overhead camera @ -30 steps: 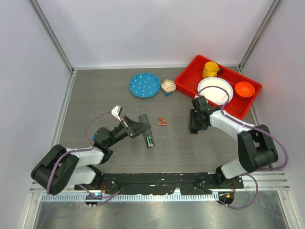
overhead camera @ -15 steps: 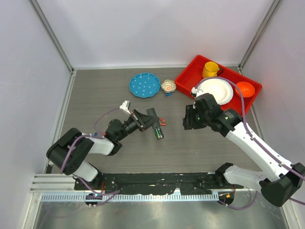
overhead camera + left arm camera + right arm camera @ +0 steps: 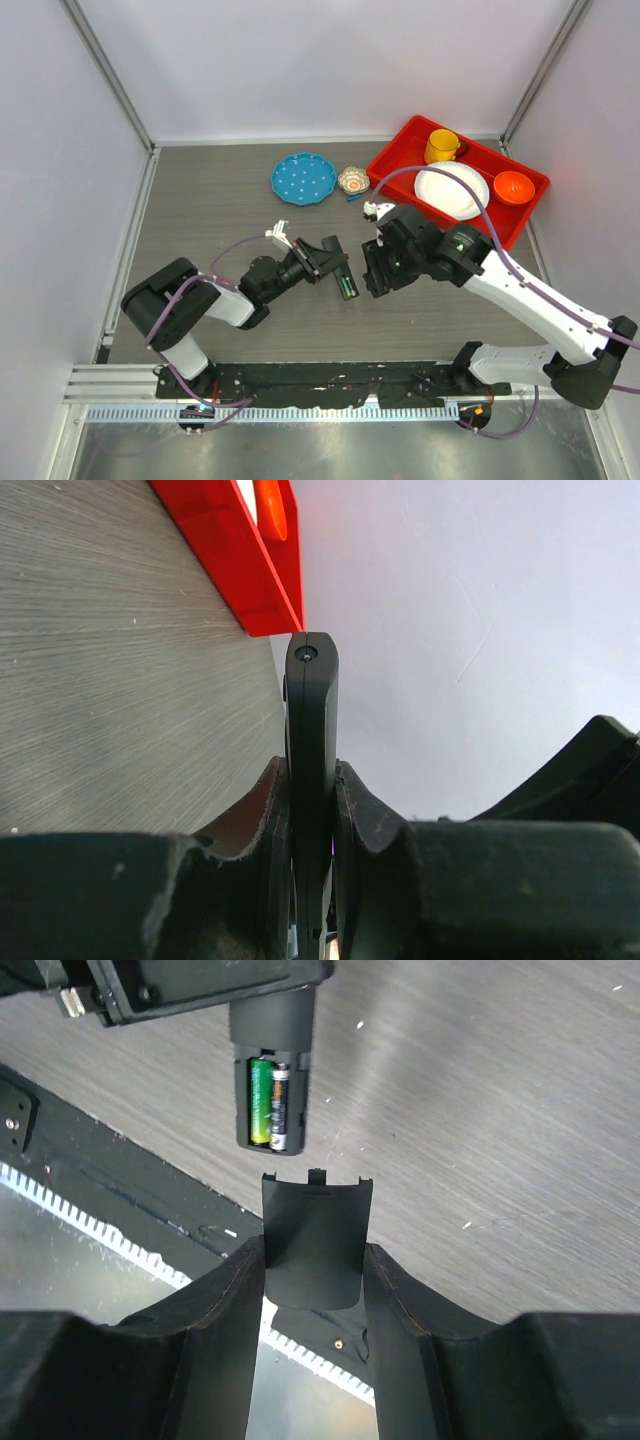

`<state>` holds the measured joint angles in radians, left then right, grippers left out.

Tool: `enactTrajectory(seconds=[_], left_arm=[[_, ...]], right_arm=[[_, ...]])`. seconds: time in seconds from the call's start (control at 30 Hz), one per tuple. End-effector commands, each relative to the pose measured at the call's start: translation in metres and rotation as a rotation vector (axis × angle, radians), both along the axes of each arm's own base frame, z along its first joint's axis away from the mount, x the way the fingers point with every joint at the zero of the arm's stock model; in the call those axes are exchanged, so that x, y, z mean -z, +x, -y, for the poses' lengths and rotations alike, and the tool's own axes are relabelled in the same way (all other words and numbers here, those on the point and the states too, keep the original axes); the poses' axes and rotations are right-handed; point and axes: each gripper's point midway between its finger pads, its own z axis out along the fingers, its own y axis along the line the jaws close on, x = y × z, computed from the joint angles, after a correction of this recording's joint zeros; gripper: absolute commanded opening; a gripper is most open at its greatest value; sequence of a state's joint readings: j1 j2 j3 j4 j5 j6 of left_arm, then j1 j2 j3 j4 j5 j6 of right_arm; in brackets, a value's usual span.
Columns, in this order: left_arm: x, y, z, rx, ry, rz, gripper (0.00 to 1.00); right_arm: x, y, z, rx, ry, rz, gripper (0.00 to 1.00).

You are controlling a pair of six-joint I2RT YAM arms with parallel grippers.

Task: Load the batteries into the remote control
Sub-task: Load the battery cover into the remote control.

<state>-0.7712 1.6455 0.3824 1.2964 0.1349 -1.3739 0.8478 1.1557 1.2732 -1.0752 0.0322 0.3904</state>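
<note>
Batteries (image 3: 270, 1103) lay side by side in the open bay of the remote control (image 3: 272, 1032), so we judged loading done. Our left fingers (image 3: 255, 820) clamped the remote control edge-on; our right fingers (image 3: 235, 1300) pinched the battery cover (image 3: 313, 1235) just short of that bay, not yet fitted.

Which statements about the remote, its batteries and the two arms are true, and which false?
1. Both batteries sit in the open compartment of the remote control. True.
2. The right end effector is empty. False: it clamps the black battery cover.
3. The left end effector grips the remote control. True.
4. The blue plate lies in the red tray. False: it lies on the table, outside the tray.
</note>
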Motion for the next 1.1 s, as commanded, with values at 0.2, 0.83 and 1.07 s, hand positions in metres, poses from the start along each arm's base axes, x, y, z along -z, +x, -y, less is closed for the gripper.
enactTrajectory(seconds=[0.2, 0.83, 1.07], left_arm=[[-0.064, 0.007, -0.001, -0.054, -0.200, 0.161, 0.00], [-0.061, 0.005, 0.000, -0.041, -0.243, 0.083, 0.00], [-0.057, 0.005, 0.000, -0.041, -0.240, 0.069, 0.00]], right_arm=[[0.008, -0.007, -0.025, -0.088, -0.002, -0.085, 0.16], [0.038, 0.018, -0.047, -0.058, -0.057, -0.086, 0.13], [0.043, 0.022, -0.053, -0.058, -0.065, -0.094, 0.13]])
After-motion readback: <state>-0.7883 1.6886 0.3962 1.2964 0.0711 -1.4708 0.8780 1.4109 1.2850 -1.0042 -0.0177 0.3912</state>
